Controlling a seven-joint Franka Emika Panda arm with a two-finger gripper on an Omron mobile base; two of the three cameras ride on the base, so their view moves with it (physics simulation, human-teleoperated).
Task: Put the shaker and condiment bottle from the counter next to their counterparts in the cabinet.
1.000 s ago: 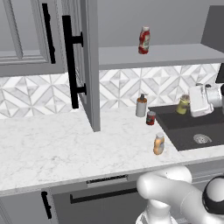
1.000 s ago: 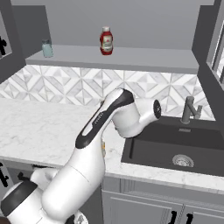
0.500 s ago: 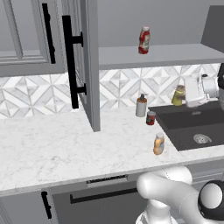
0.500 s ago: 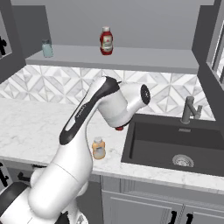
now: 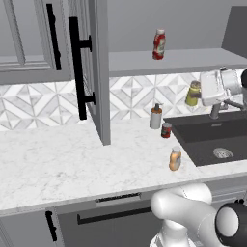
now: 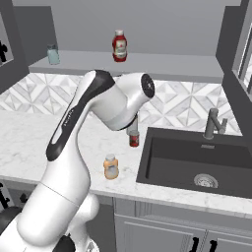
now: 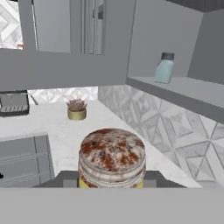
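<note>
Shaker (image 5: 193, 93) lifted higher, held in pincer (image 5: 205, 91), just below cabinet (image 5: 173, 61) shelf edge, above counter (image 5: 58, 164)

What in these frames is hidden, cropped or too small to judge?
- Gripper, left base view: fingertips hidden behind the shaker, so the contact itself is unseen.
- Shaker, hand view: body mostly hidden by the gripper; just its cap and a strip of yellow body are visible.
- Condiment bottle and red bottle: labels too small to read.
- Pale blue jar on the shelf: contents unclear.

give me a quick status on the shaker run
Gripper shut on shaker, held above the counter. Condiment bottle on counter by sink. Cabinet shelf open, nothing blocking.
</note>
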